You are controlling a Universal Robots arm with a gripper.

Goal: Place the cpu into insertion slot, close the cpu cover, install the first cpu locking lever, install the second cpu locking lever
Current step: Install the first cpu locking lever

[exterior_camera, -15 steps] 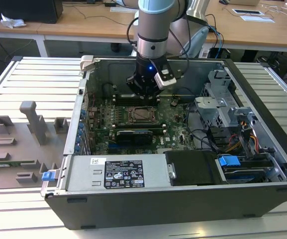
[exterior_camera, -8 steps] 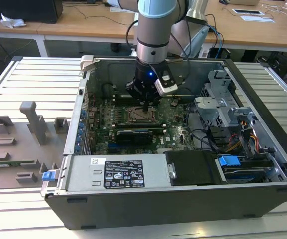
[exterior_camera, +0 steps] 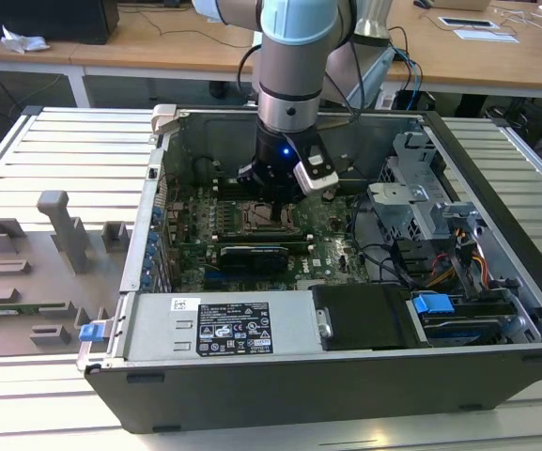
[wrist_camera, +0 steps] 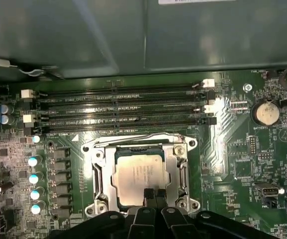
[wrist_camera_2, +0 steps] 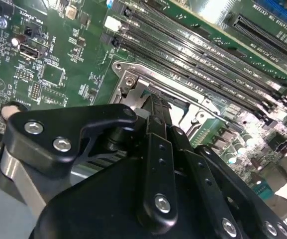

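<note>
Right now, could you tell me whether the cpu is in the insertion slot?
In: the cpu lies flat inside the insertion slot, framed by its silver border.

The cpu (wrist_camera: 139, 175) apparently sits in the insertion slot (wrist_camera: 96, 175), beside memory slots (wrist_camera: 123, 107).

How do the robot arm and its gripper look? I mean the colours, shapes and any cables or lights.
The arm is a thick round tube of silver-grey metal with a pale blue joint cap. Below it sits a black wrist section with a small blue light. The gripper is matte black, built of flat linked bars fastened with silver screws. A white block is mounted beside the wrist.
</note>
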